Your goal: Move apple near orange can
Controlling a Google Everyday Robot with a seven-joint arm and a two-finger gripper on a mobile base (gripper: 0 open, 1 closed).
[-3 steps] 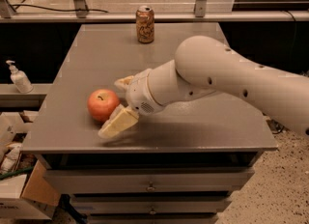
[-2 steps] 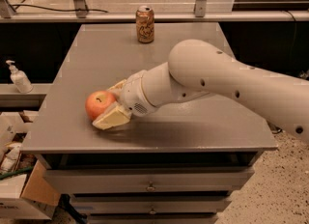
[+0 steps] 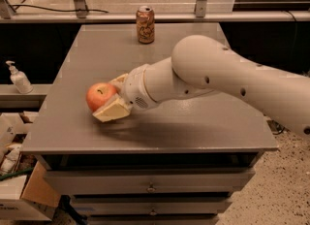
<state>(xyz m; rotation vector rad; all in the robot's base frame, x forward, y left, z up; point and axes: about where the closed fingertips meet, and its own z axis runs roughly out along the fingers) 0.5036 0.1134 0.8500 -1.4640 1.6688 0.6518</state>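
Camera view: white arm's tool [image 3: 106, 99] is clamping a round red-orange apple [image 3: 98, 94] at the grey metal desk's [image 3: 193, 132] front left; a slim orange-brown can [image 3: 145, 24] is standing far behind.

ARM: your white arm [image 3: 232, 73] reaches in from the right, stretched low toward the left | WRIST: you have it angled down-left | GRIPPER: your gripper [image 3: 105, 98] sits at the arm's left end, pale fingers [image 3: 112, 111] seemingly clamped on the apple [image 3: 99, 93]
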